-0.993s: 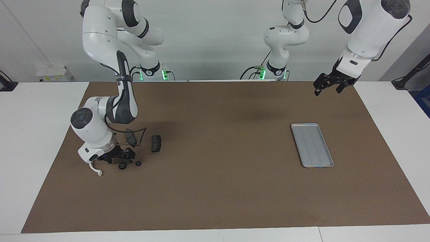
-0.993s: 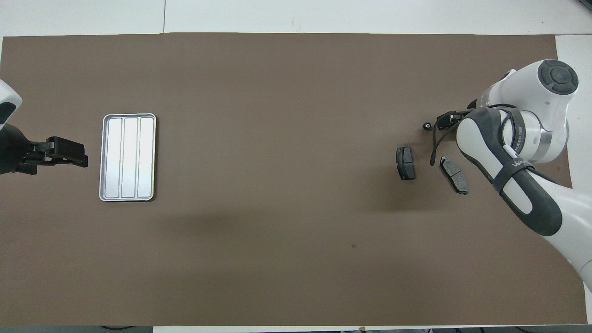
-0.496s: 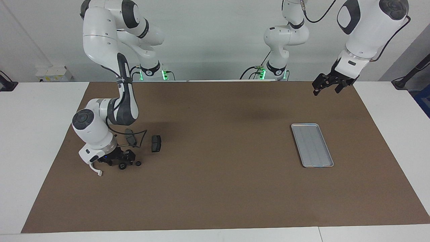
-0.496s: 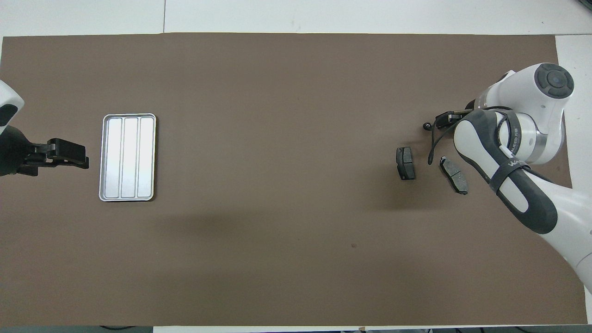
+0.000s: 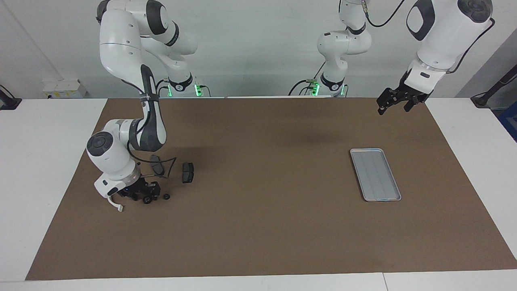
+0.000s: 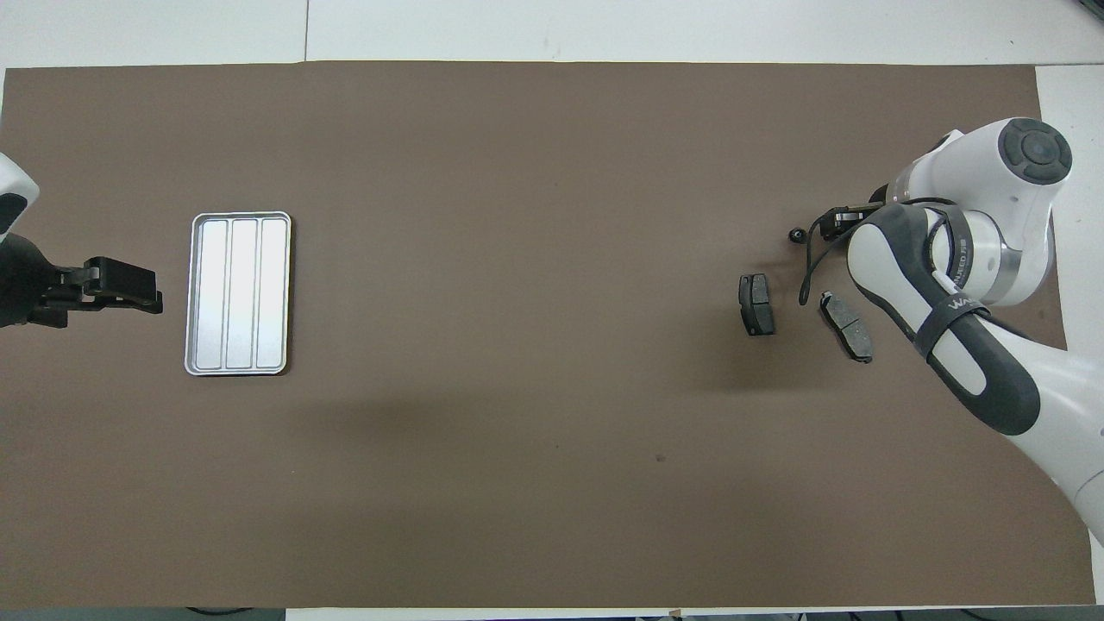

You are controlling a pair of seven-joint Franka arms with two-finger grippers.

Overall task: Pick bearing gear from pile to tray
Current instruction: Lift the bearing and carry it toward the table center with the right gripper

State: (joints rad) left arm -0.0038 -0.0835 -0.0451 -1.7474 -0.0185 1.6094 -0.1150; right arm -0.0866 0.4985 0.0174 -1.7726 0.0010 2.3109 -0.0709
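Observation:
The pile lies at the right arm's end of the mat: two dark brake pads, a white curved arc and two tiny black rings. My right gripper is low over the ring beside the arc, at or just above it. In the overhead view the gripper hides that ring; the other ring and both pads show. The silver tray lies empty toward the left arm's end. My left gripper waits, open, raised beside the tray.
A brown mat covers most of the white table. A black cable loops from the right wrist down by the brake pads.
The right arm's wrist has shifted slightly toward the brake pads, with its gripper still low at the rings. The rings, pads and tray have not moved. The left gripper has barely moved.

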